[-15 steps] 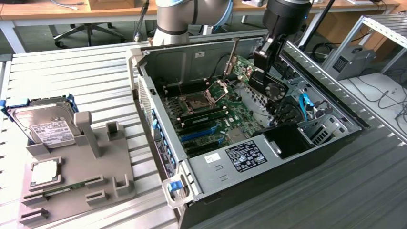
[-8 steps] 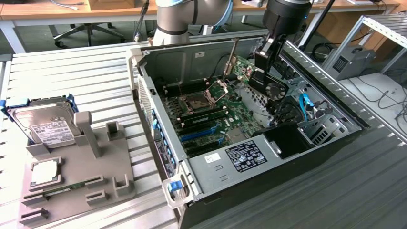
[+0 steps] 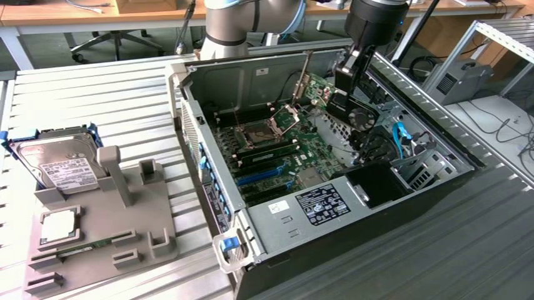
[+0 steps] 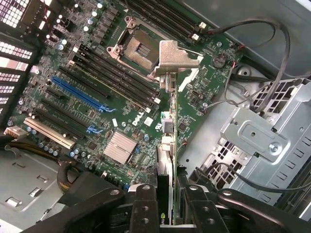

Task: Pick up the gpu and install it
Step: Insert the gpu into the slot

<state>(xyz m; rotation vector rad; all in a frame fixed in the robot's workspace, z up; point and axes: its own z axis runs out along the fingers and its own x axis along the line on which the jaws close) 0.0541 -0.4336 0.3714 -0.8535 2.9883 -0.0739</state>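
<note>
Two black, bolt-studded fingers (image 4: 142,208) of the gripper (image 4: 169,193) are clamped on the gpu (image 4: 167,145). The wrist view catches the card edge-on: a thin green board with a dark cooler on one face, ending in a bent silver end bracket (image 4: 177,56). In the exterior view the gripper (image 3: 342,87) holds the gpu (image 3: 357,114) inside the open case (image 3: 187,125), above the glossy green motherboard (image 3: 279,150), with its round black fan showing. Whether the card's far end touches the board is hard to make out. The long blue slot (image 4: 77,92) lies well apart from the card, near a finned silver heat sink (image 4: 119,145). Black cables (image 4: 272,73) loop over perforated grey sheet metal. On the ribbed metal tabletop (image 3: 100,100), a grey moulded holder (image 3: 125,206) carries a silver hard drive (image 3: 54,165) with a white label — the case's near corner runs off the lower edge.
</note>
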